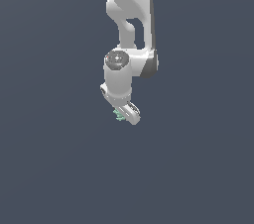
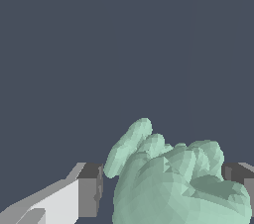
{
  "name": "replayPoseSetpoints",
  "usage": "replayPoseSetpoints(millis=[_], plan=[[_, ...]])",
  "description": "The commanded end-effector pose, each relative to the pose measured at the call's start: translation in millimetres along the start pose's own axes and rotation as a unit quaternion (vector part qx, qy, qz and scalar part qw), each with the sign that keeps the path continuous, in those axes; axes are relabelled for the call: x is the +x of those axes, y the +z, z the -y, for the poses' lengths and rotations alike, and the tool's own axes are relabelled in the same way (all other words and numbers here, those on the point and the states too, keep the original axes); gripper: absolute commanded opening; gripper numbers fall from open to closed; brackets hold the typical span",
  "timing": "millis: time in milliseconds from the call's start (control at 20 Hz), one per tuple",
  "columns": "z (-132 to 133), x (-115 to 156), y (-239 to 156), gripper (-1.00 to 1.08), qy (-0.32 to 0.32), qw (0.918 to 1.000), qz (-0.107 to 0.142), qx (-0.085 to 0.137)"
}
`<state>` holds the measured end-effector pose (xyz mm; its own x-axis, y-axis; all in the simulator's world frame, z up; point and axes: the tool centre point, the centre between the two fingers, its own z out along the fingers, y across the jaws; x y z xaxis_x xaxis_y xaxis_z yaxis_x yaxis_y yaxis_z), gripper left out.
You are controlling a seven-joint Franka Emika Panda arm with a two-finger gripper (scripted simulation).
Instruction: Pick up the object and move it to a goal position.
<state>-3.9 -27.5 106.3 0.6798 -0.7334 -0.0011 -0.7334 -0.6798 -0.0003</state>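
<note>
The white arm [image 1: 130, 25] reaches down from the top of the exterior view, its wrist bent so that the end effector [image 1: 125, 114] points downward and a little toward the exterior view's right. At its tip sits the object [image 1: 118, 115], a small pale mint-green lump that peeks out on the side toward the exterior view's left (only a sliver of it shows there, the rest hidden by the white fingers).

The wrist view gives the closer look. The object [image 2: 173, 183] sits between the two dark grey finger pads [image 2: 90, 189], one on each side of it, with its lumpy, knobbed surface rising past them. A gap shows between the left pad and the object, so the end effector appears open around the object, not yet gripping it.

Around it all lies a plain dark blue-grey background [image 1: 54, 158] with no visible edge or marking, so whether the object rests on a surface cannot be told.
</note>
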Motion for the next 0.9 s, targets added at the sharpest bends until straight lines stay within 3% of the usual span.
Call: replayPoseSetpoints(millis=[0, 450, 850], plan=[[-3.9, -5.7, -20.0, -1.0, 0.0, 1.0, 0.0, 0.0], [-12.8, -18.5, -69.4, -1.0, 0.0, 1.0, 0.0, 0.0], [-13.6, -20.4, -79.8, -1.0, 0.0, 1.0, -0.001, 0.0]])
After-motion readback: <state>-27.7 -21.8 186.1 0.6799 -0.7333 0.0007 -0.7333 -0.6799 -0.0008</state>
